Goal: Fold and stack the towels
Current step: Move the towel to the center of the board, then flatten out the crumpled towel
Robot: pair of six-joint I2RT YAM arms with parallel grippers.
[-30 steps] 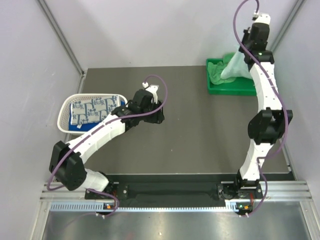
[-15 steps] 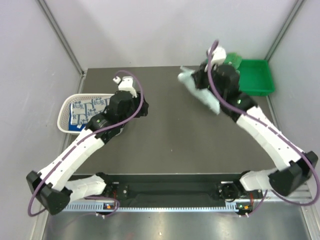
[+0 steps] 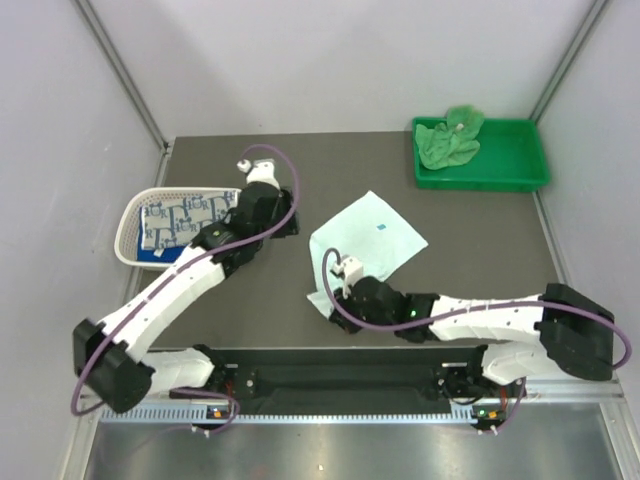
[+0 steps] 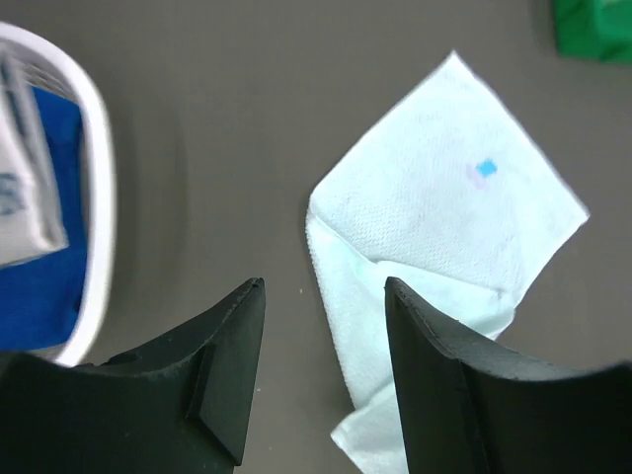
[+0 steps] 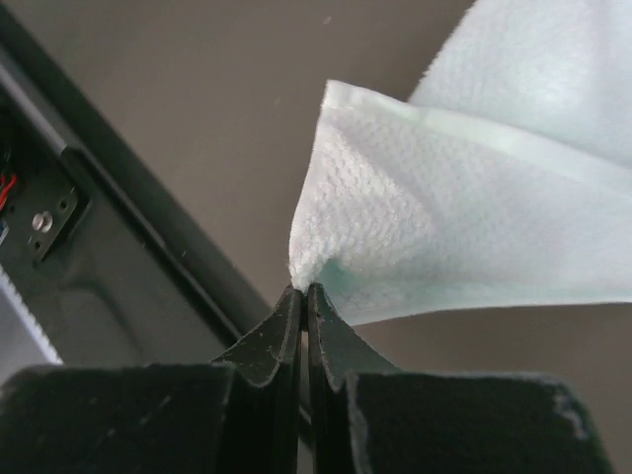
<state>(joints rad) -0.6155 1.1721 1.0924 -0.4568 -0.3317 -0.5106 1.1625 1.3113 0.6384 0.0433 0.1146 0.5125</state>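
Observation:
A pale mint-white towel (image 3: 372, 235) lies spread on the dark table, with its near-left part folded under and drawn toward the front. My right gripper (image 3: 325, 299) is shut on that towel's near corner, low by the table's front edge; the right wrist view shows the corner pinched between the closed fingertips (image 5: 304, 288) and the towel (image 5: 454, 217) rising from them. My left gripper (image 3: 288, 224) is open and empty just left of the towel; it (image 4: 324, 286) hovers high over the bare table. A bright green towel (image 3: 449, 140) lies crumpled in the tray. No orange towel is in view.
A white lattice basket (image 3: 128, 215) at the left holds a folded blue-grey patterned towel (image 3: 188, 216) on a royal blue towel (image 3: 160, 254). A green plastic tray (image 3: 515, 160) sits at the back right. The black rail (image 3: 340, 380) runs along the table's front edge.
My right arm swung from the tray to the front centre, carrying the mint-white towel, which now lies spread on the table. My left gripper moved slightly up and away from the towel.

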